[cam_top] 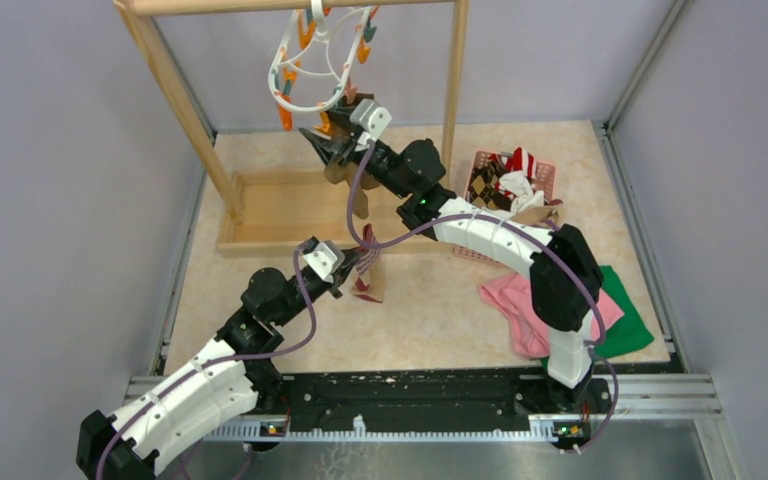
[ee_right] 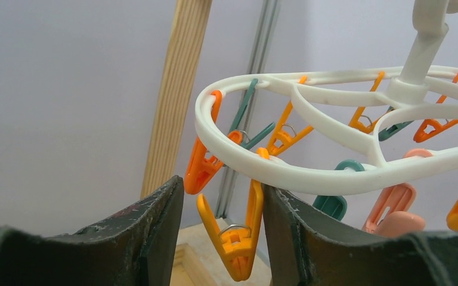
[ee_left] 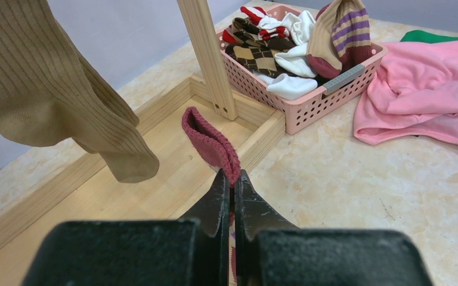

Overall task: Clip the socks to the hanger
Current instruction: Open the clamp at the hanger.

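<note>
The white oval hanger [cam_top: 310, 62] hangs from the wooden rack's top bar, with orange and teal clips; it also shows in the right wrist view [ee_right: 310, 170]. My right gripper [cam_top: 322, 143] is open, its jaws on either side of one dangling orange clip [ee_right: 237, 238]; the right finger touches the clip, the left stands apart. An olive-brown sock [cam_top: 337, 173] hangs below it, its top hidden; it also shows in the left wrist view [ee_left: 53, 95]. My left gripper [ee_left: 231, 177] is shut on a tan sock with a maroon cuff [ee_left: 210, 142], held above the floor [cam_top: 370, 285].
A pink basket [ee_left: 334, 89] with several more socks sits at the back right [cam_top: 552, 178]. A pink cloth [cam_top: 520, 300] and a green cloth [cam_top: 632, 322] lie right of centre. The rack's wooden post [ee_left: 209, 53] and base tray [cam_top: 280, 205] stand near both grippers.
</note>
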